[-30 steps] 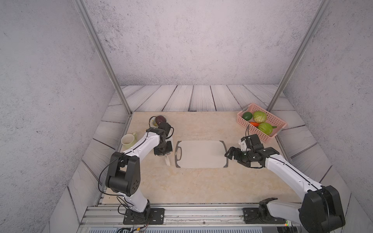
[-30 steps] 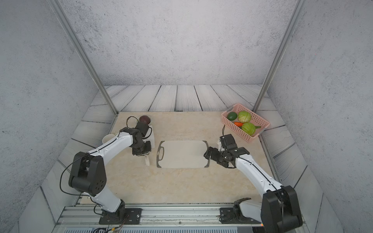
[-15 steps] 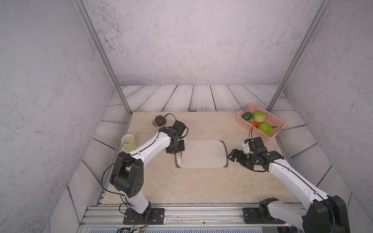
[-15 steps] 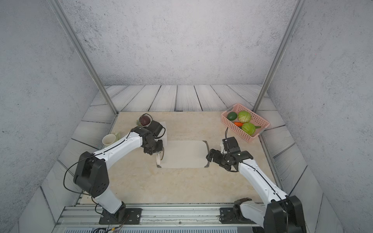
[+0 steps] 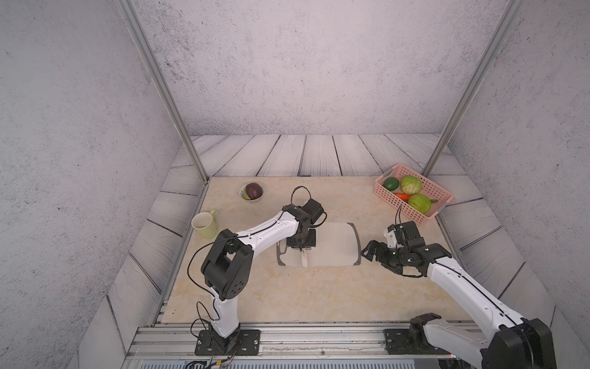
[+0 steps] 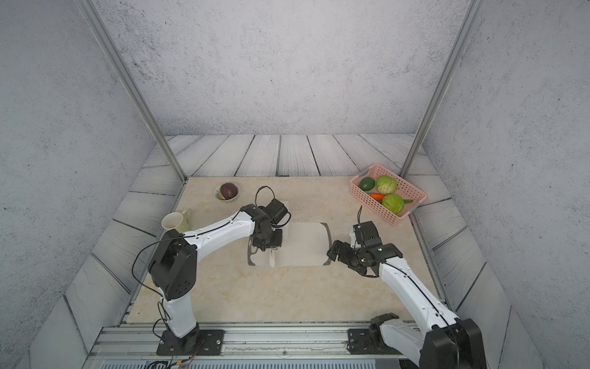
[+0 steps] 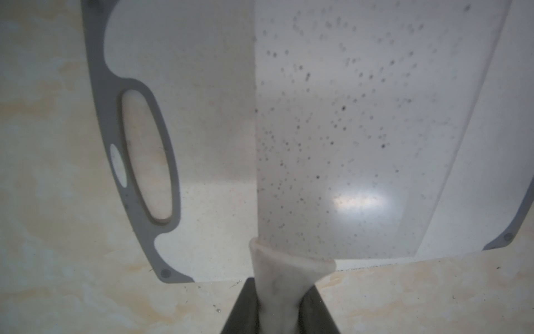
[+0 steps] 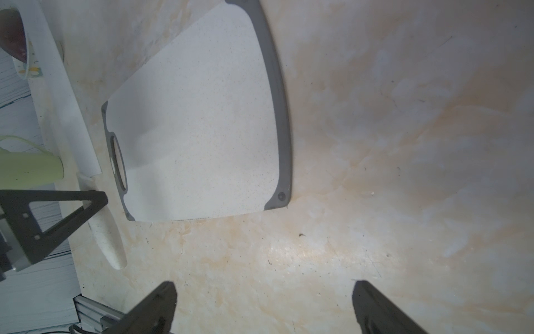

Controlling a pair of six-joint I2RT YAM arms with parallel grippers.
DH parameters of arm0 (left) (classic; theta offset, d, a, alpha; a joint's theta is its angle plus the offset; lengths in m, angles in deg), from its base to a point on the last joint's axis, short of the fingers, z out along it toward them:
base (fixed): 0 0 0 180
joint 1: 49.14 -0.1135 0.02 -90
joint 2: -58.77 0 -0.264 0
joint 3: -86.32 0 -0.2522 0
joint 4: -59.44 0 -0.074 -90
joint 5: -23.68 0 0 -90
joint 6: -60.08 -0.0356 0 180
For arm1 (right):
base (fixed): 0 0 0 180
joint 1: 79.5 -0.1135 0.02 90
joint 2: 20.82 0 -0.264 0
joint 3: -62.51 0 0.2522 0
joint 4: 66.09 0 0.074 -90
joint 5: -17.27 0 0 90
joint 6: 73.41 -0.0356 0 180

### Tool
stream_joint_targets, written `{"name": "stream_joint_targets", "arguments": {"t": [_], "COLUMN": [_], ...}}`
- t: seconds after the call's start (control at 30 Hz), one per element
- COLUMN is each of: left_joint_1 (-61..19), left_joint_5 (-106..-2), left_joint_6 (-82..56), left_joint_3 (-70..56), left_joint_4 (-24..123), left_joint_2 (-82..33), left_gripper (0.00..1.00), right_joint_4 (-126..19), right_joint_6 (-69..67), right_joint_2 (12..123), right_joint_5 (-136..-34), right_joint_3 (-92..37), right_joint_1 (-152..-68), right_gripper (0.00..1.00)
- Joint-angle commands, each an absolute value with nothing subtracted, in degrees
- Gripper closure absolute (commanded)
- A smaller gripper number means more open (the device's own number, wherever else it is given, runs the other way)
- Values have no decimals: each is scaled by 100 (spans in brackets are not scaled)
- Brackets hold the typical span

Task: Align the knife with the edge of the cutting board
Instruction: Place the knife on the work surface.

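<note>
Left gripper (image 7: 278, 292): jaws clamped on the pale handle of the knife (image 7: 346, 130), as the left wrist view shows. The broad speckled blade lies over the slot-handle end of the cutting board (image 7: 202, 86), inward of the slot and roughly parallel to that end. It casts a shadow on the board beside it. Whether the blade touches the board cannot be told. In both top views the handle tip (image 5: 305, 260) (image 6: 272, 262) points toward the robot's side, at about the board's near long edge.

The cutting board (image 5: 335, 246) lies flat at mid-table, its long sides running left to right.

Right gripper (image 8: 264, 303): jaws wide apart and empty, over bare table (image 5: 287, 287), just beside the board's plain grey-trimmed end (image 5: 357, 242).

Other items, all well apart from the board:
- A pale green mug (image 5: 204, 225) stands at the left edge.
- A small bowl (image 5: 244, 195) holding a dark reddish fruit sits in the far left corner.
- A pink basket (image 5: 405, 211) with green vegetables and a carrot sits in the far right corner.
</note>
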State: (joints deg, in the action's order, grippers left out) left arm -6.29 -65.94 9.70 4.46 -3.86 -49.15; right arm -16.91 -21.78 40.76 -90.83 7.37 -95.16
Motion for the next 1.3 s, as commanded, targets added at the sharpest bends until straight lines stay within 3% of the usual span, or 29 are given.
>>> {"name": "stream_joint_targets", "arguments": {"t": [0.0, 1.27], "left_joint_1": [-439, 374], "left_joint_5": [-6633, -6659], "left_joint_6": [1101, 1815], "left_joint_3": [751, 1012], "left_joint_4": [-346, -62], "left_joint_2": [-5101, -5859], "left_gripper": [100, 100], "right_joint_4": [-1531, -1524], "right_joint_6": [-2215, -2323], "right_joint_2": [3939, 3516], "right_joint_5": [-9178, -9426], "right_joint_3": [807, 1296], "right_joint_1": [-9496, -9499], "right_gripper": [1, 1]}}
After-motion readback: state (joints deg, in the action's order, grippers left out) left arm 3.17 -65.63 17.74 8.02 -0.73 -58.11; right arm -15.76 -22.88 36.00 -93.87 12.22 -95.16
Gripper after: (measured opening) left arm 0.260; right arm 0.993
